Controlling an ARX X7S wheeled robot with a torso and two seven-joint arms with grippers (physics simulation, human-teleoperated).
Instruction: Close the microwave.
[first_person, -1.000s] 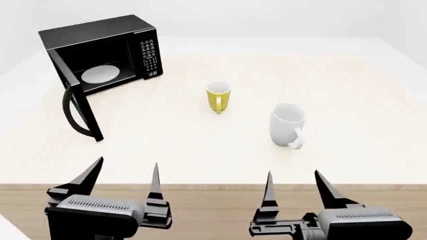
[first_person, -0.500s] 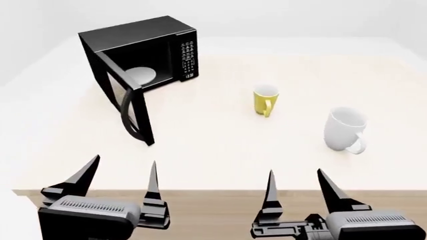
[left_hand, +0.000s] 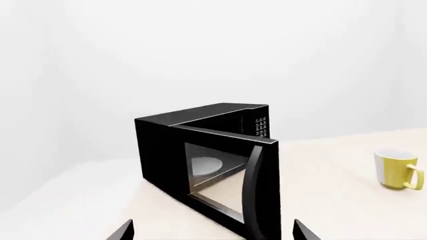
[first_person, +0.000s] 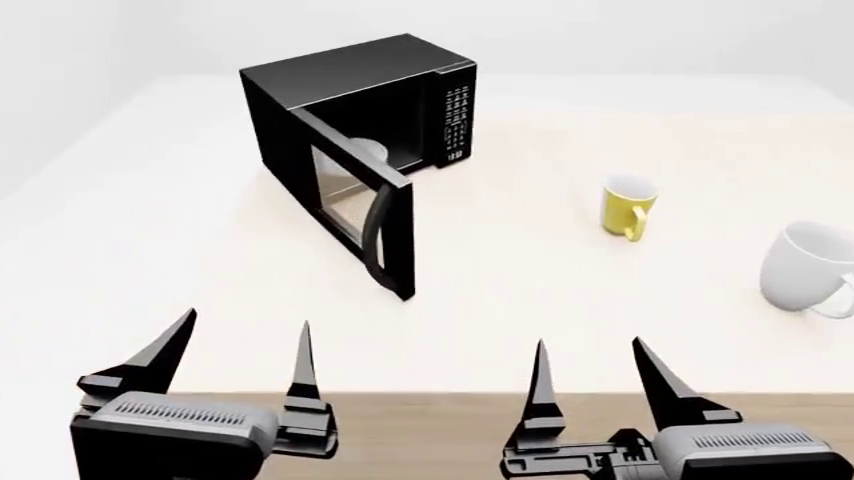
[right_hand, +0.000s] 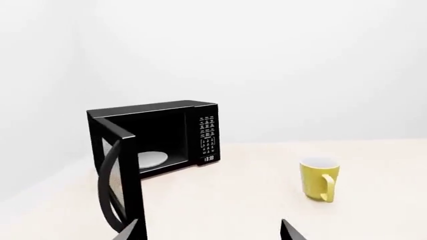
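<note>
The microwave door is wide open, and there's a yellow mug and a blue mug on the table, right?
Nearly. The microwave door is open and the yellow mug is there, but the other mug is white, not blue. The head view shows it.

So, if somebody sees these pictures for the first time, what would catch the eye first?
Most likely the black microwave left of centre on the table, its glass-windowed door swung wide open toward the robot. Next, the yellow mug right of it and the white mug standing near the right edge. Nearest, the left gripper and right gripper hover open, holding nothing.
</note>
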